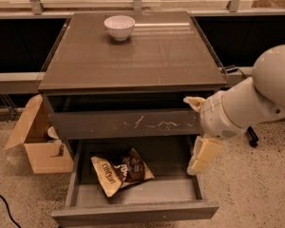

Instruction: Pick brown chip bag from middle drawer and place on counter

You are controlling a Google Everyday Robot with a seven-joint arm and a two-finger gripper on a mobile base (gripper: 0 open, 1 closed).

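The brown chip bag (pixel 121 171) lies crumpled on the floor of the open middle drawer (pixel 133 213), left of centre. The counter (pixel 137 56) is the glossy top of the cabinet above it. My gripper (pixel 199 128) hangs at the cabinet's right front corner, over the drawer's right side, to the right of the bag and apart from it. It is open and empty: one cream finger (pixel 204 155) points down into the drawer, the other (pixel 194 102) sits just under the counter's edge.
A white bowl (pixel 119 26) stands at the back of the counter. The grey drawer front with white scratches (pixel 128 124) overhangs the open drawer. An open cardboard box (pixel 35 144) sits on the floor to the left. A black cable (pixel 0 203) lies at the lower left.
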